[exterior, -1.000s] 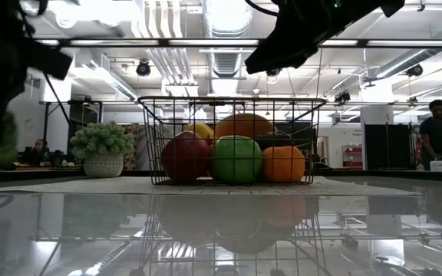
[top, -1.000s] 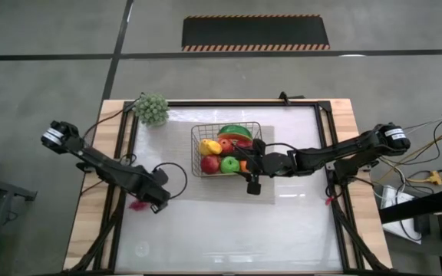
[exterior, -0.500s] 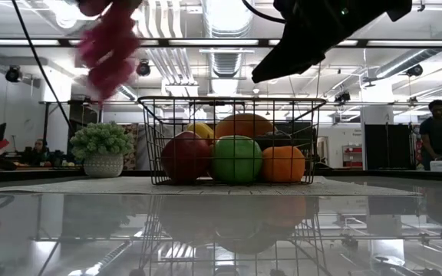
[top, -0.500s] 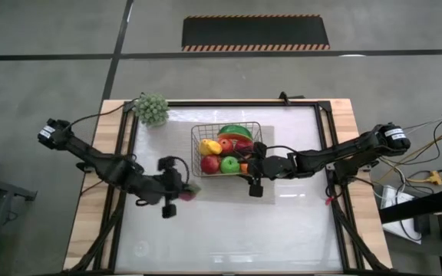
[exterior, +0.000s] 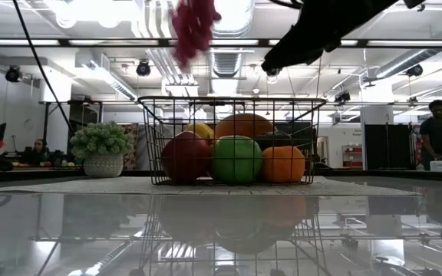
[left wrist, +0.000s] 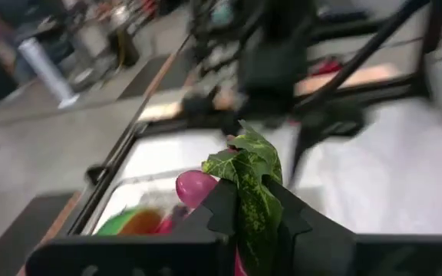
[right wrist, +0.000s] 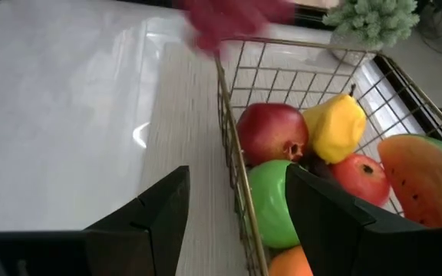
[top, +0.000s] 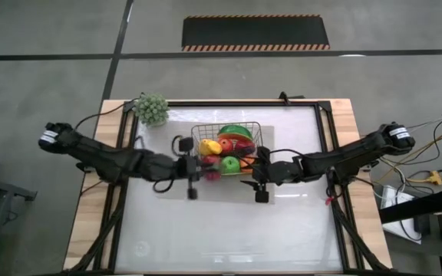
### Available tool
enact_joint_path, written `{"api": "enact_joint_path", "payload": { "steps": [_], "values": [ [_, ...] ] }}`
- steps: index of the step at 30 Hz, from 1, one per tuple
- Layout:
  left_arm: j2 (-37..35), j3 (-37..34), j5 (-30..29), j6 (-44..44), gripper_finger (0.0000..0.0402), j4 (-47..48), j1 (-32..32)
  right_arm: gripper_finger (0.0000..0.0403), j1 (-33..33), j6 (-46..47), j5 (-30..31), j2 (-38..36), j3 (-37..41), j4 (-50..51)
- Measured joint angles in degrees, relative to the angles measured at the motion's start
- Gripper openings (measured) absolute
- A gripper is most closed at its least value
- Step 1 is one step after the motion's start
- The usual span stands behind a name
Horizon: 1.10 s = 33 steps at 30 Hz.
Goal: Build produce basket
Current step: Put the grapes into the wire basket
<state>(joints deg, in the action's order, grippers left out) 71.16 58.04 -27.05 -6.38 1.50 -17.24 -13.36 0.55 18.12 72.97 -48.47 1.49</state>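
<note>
Your left tool [top: 199, 170] sits at the near-left side of the rectangular dark wire-mesh basket [top: 256, 130], its fingers [left wrist: 219, 205] clamped on a dark-red bunch of toy grapes with a green leaf [left wrist: 245, 192]; in the low view that bunch [exterior: 193, 27] hangs blurred above the basket's [exterior: 232, 101] left part, clear of the rim. Your right tool [top: 256, 180] waits at the basket's near-right corner, just outside the wire; the right wrist view shows its two dark fingers [right wrist: 162, 205] set well apart with nothing between them. The basket stands on a pale mat [top: 221, 188] in the middle of the glossy white table [top: 229, 230]. Inside it you can see a red apple [right wrist: 273, 131], a yellow pear [right wrist: 335, 126], a round green fruit [right wrist: 271, 199], a second red fruit [right wrist: 358, 175], a watermelon slice [right wrist: 422, 175] and a round orange fruit [exterior: 284, 163], all packed touching one another. A pale grey-green bunch in a small white pot [top: 151, 109] stands at the table's far-left corner, well apart from the basket. In the low view, a person [exterior: 437, 134] stands in the room far behind the table.
</note>
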Motion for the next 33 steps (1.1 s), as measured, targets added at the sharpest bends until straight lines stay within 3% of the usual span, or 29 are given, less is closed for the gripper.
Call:
{"api": "enact_joint_path", "payload": {
  "steps": [8, 19, 33],
  "values": [
    [5.7, -2.7, 0.4, 4.8, 0.0012, 0.5, 8.0, 0.0201, -1.7, 1.0, 2.9, -1.2, 0.0, 1.3],
    [6.7, -4.5, 1.2, 13.6, 0.0021, 5.5, 9.0, 0.0201, -1.8, 2.6, 2.9, -1.2, 0.0, 2.6],
    [9.8, -4.6, 1.2, 13.1, 0.0163, -2.3, 11.4, 0.0201, -1.8, 3.4, 3.0, -1.1, 0.0, 2.6]
  ]
}}
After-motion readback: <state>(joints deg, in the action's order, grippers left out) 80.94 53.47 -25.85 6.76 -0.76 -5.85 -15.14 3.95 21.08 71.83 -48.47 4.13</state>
